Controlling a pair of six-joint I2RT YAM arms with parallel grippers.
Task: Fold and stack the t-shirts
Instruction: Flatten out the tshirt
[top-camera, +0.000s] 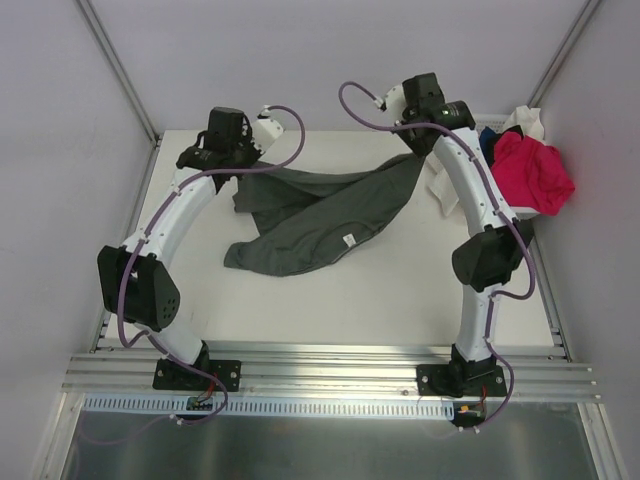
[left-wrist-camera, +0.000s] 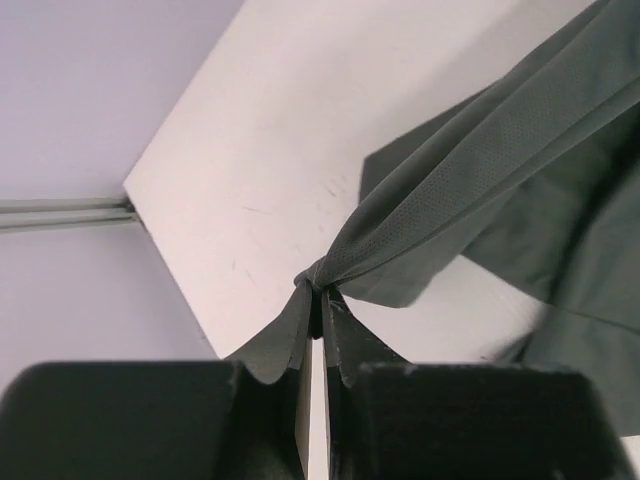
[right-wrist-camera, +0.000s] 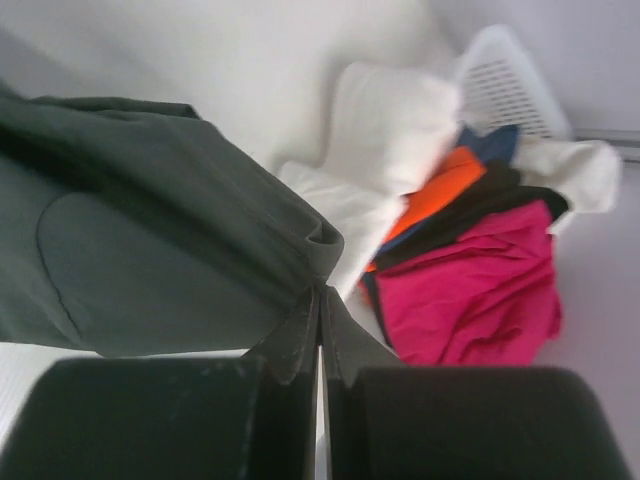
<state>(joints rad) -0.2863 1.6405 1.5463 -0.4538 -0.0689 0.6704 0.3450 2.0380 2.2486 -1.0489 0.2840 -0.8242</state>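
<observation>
Showing the charcoal t-shirt (top-camera: 320, 215) held at two points: the left gripper (left-wrist-camera: 318, 293) and the right gripper (right-wrist-camera: 320, 290) are each clamped tight on a bunched fold of its cloth. The garment's long axis runs left to right over the far half of the table (top-camera: 350, 300), strung between the grippers, its lower part sagging onto the surface at the near left. Each arm is nearest its own end, so the next spreading move probably turns on drawing them apart along this axis, the right one toward the heaped t-shirts (top-camera: 535, 172) at far right.
</observation>
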